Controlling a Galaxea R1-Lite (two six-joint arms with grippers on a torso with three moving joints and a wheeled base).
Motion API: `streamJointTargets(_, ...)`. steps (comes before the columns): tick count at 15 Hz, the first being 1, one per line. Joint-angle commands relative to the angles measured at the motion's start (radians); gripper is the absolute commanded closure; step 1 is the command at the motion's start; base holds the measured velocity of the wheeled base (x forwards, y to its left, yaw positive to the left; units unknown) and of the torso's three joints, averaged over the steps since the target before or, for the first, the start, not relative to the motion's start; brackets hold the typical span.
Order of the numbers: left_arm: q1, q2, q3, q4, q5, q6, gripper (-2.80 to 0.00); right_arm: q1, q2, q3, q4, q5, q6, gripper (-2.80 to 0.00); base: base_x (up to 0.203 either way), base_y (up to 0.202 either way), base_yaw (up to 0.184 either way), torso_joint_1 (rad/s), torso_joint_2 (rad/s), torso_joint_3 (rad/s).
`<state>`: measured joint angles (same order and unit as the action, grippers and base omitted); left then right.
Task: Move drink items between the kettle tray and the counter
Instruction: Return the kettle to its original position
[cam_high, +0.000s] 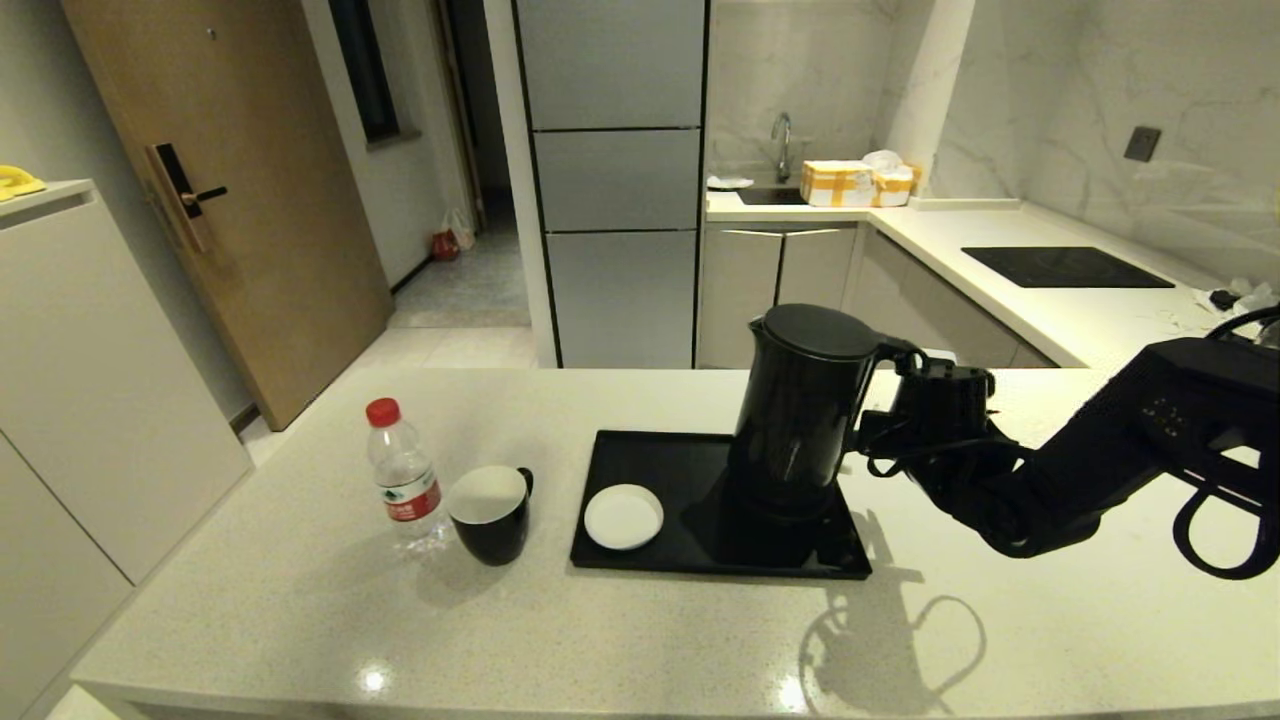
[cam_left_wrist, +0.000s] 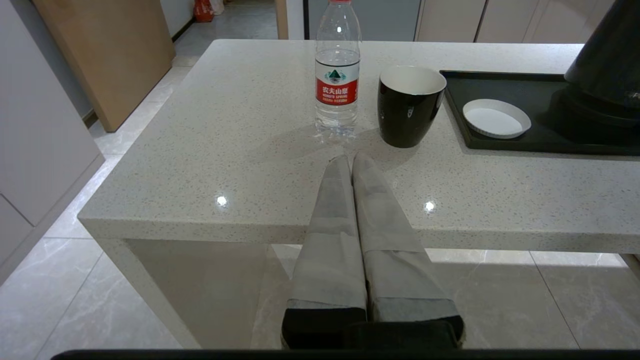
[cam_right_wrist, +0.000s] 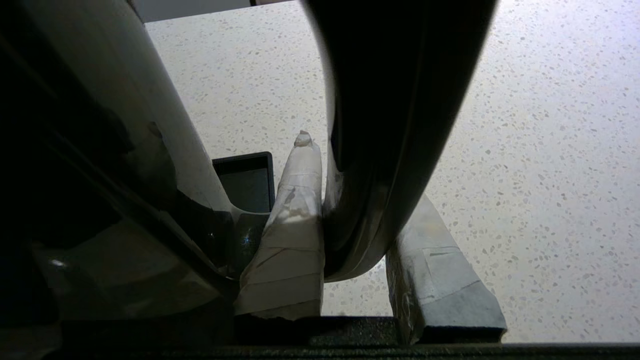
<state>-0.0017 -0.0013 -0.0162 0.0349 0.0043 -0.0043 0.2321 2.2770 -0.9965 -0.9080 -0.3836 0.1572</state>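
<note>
Right end effector: its 2 taped fingers are clamped on the loop handle of the tall black electric kettle.
Kettle: upright on the flat black rectangular tray, beside a small white round saucer.
Tabletop: off-white speckled stone; left of the tray stand the black mug with white inside and the clear red-capped water bottle.
Left end effector: closed, holding nothing, parked off the tabletop's near edge.

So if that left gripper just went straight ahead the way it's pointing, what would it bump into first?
Probably the water bottle or the mug. The shut left gripper aims at the narrow gap between them on the counter; depth is hard to judge.
</note>
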Motion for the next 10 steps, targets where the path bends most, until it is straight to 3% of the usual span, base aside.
streamJointTargets(1,0.0,0.0,-0.001,0.0,0.0,0.0,0.0,-0.002,-0.01,0.017,-0.01,-0.003,-0.002,0.0,0.0,0.0,0.0,0.0,0.0,0.0)
streamJointTargets(10,0.0,0.0,0.0,0.0,0.0,0.0,0.0,-0.005,-0.018,0.025,0.0,0.002,-0.012,0.0,0.0,0.0,0.0,0.0,0.0,0.0)
